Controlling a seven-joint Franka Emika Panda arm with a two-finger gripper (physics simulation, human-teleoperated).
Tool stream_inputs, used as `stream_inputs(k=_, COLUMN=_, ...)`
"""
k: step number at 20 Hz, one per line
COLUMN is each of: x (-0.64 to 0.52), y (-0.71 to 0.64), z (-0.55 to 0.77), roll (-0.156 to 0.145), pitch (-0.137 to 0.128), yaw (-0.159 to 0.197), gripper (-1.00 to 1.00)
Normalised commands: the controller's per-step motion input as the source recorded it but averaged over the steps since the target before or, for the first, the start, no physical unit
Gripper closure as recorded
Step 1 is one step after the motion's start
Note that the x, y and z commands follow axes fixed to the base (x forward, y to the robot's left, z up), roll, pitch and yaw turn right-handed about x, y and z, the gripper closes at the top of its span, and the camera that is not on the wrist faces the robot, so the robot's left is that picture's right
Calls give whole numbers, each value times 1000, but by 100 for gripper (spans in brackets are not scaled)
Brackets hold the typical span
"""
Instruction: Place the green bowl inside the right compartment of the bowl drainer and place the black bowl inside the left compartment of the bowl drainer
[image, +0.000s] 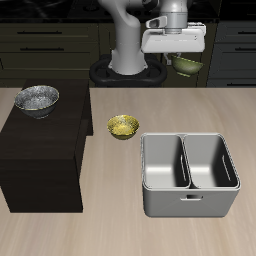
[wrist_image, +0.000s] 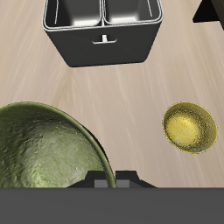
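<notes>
We record a pale wood-grain surface (image: 110, 215) backed by dark cabinets. The hand (image: 186, 58) hangs high at the far side, clamped on the green bowl (image: 187, 65). The black bowl (image: 36, 99) sits on a dark block (image: 40, 150). The bowl drainer (image: 188, 175) is nearest, the yellow bowl (image: 123, 126) beside it. Only the wrist view shows the green bowl's mottled inside (wrist_image: 39, 149).

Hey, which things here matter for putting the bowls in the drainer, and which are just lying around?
Job: green bowl held up by the gripper; black bowl on the dark cabinet; bowl drainer.
Lying about: yellow bowl.
</notes>
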Motion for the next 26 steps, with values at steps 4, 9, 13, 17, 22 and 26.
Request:
stream_inputs(k=4, x=63, y=-93, z=258, roll=10, pitch=18, yaw=7, gripper=100)
stream_inputs(k=9, x=159, y=-5, z=60, roll=35, pitch=71, yaw=20, gripper=100)
stream_inputs(k=13, x=203, y=-90, z=153, roll=2, pitch=51, yaw=-6, gripper=100)
stream_inputs(k=17, x=220, y=-168, z=460, roll=-31, pitch=-27, yaw=52, gripper=100)
stream_inputs(k=22, x=122, y=-114, z=340, roll=-23, pitch=-26, yaw=21, gripper=100)
stream_inputs(k=26, x=191, y=-35, z=344, roll=-11, pitch=-2, yaw=9, gripper=100)
